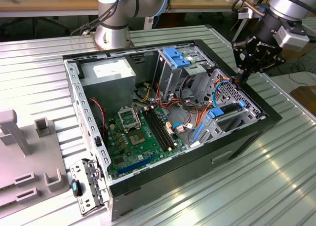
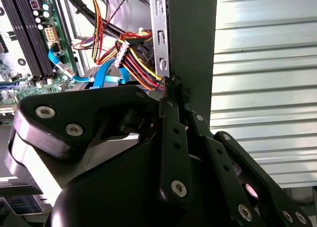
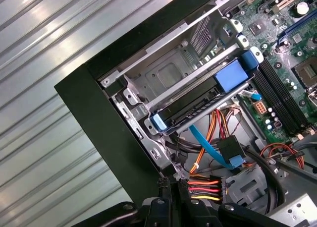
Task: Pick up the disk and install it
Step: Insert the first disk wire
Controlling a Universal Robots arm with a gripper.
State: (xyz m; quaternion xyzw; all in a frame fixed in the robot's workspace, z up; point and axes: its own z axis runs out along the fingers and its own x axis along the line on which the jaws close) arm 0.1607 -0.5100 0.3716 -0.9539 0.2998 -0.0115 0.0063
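Observation:
The disk (image 1: 227, 113) is a dark drive with bright blue rails and end tabs. It lies in the drive bay at the front corner of the open computer case (image 1: 256, 125), on the exterior view's right. The first wrist view shows the disk (image 3: 195, 108) sitting level in that bay. My gripper (image 1: 240, 78) hangs over the case's wall just beyond the disk's far end, beside a bundle of coloured cables. In both wrist views the gripper (image 2: 173, 84) (image 3: 173, 183) is nearly shut, its fingertips closed on something thin.
The case holds a green motherboard (image 1: 136, 132), a grey power supply (image 1: 106, 73) and a silver cage with a pale blue bracket (image 1: 177, 56). Grey fixtures (image 1: 29, 152) stand at the exterior view's left. The arm's base (image 1: 113, 23) stands behind the case on the ribbed metal table (image 1: 276, 186).

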